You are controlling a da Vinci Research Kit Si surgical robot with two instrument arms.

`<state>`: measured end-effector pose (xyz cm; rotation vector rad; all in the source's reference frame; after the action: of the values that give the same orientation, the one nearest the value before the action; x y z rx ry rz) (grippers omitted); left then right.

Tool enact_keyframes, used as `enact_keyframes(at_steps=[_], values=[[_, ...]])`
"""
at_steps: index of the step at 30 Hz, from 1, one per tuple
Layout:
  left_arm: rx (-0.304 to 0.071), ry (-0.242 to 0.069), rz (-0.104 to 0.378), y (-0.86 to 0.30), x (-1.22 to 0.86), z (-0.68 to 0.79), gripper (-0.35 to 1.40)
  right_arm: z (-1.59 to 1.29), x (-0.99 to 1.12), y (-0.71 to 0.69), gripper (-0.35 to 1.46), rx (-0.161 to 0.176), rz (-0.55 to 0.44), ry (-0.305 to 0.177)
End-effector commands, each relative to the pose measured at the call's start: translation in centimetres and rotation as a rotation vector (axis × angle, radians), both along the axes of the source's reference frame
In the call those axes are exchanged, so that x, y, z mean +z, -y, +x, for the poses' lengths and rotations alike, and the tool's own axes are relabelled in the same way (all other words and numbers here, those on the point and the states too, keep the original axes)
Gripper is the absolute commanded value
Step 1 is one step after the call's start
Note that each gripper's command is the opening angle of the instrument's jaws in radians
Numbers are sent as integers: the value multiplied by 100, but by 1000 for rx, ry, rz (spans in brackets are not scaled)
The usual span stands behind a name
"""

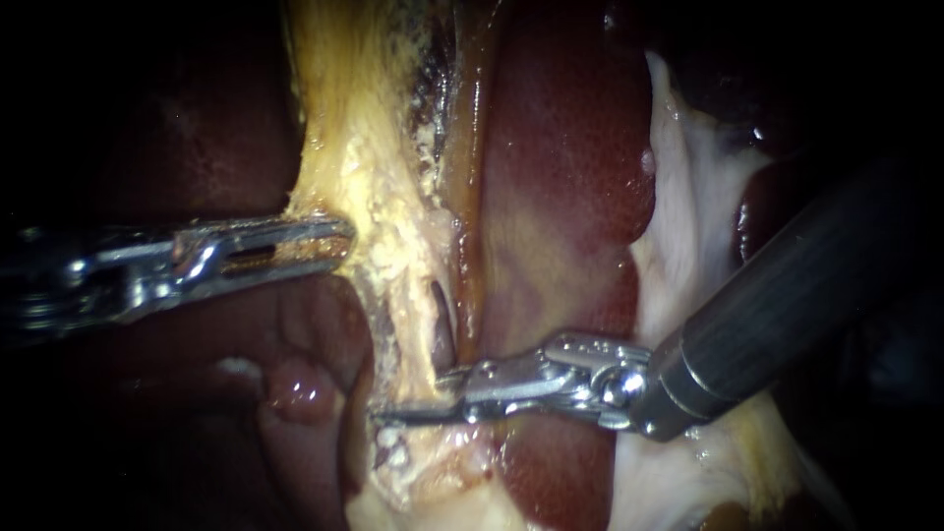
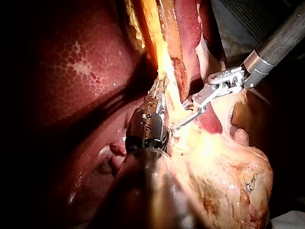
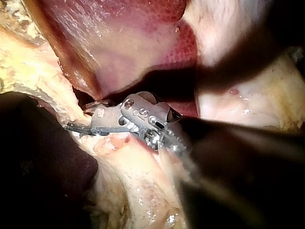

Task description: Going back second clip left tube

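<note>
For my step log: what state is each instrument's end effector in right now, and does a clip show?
left instrument's end effector: jaws shut on the yellowish tissue
right instrument's end effector: jaws open, a gap between them, nothing gripped
clip: none that I can make out in any view

A surgical lab is indicated by exposed liver, fatty tissue, a left instrument and a right instrument.

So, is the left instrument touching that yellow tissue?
Touching. The endoscope view shows the left instrument with both jaws clamped on the yellow tissue edge.
</note>
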<state>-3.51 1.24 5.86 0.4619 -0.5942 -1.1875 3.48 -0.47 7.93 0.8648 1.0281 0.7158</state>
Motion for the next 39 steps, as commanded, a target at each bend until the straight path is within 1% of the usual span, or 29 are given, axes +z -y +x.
enact_keyframes(at_steps=[1, 4, 5, 6, 7, 8, 9, 10, 12, 13, 15, 18, 22, 25, 28, 29, 32, 33, 36, 39], values=[[0, -1, 0, 0, 0, 0, -35, 0, 0, 0, -35, 1, 0, 0], [0, -1, 0, 0, -1, 0, -35, 0, 0, 0, -35, 5, 4, 3], [-1, -1, 0, 0, -1, 0, -35, 0, 0, 0, -35, 1, 5, 4], [-1, -1, 0, 0, -1, 0, -35, 0, 1, 0, -22, -1, 8, -3], [-1, -1, 0, 0, -1, 0, -35, 0, 1, -1, 5, 4, 9, -10], [-1, -1, 0, 0, -1, 0, -35, 0, 2, -1, 23, 4, 11, -14], [-1, -1, 0, 0, -1, 0, -35, 0, 2, -2, 37, 12, 8, -10], [-1, -1, 0, 0, -1, 0, -35, 0, 2, -3, 49, 24, 9, -2], [-1, -1, 0, 1, -2, 0, -35, -2, 0, -7, 54, 25, -45, -21], [-1, -1, 0, 1, -2, 0, -35, -3, -1, -8, 56, 26, -54, -28], [-1, -1, 0, 1, -2, 1, -35, -6, -4, -13, 58, 26, -107, -64], [0, -1, 0, 1, -2, 1, -35, -15, -11, -19, 59, 25, -159, -97], [0, 0, -1, 2, -3, 2, -35, -34, -20, -23, 60, -2, -229, -122], [0, 0, -1, 2, -3, 3, -35, -54, -33, -29, 60, -22, -281, -141], [0, -1, -1, 2, -3, 2, -35, -72, -51, -42, 60, -38, -344, -162], [0, -1, -1, 2, -3, 2, -35, -80, -60, -49, 60, -46, -382, -171], [0, -1, -1, 3, -2, 2, -35, -96, -77, -64, 60, -53, -434, -182], [0, -1, -1, 3, -2, 2, -35, -103, -83, -71, 60, -53, -451, -182], [0, -1, -2, 4, -1, 2, -35, -121, -96, -84, 60, -46, -481, -177], [-1, -2, -3, 5, -1, 1, -35, -135, -106, -93, 60, -33, -506, -176]])
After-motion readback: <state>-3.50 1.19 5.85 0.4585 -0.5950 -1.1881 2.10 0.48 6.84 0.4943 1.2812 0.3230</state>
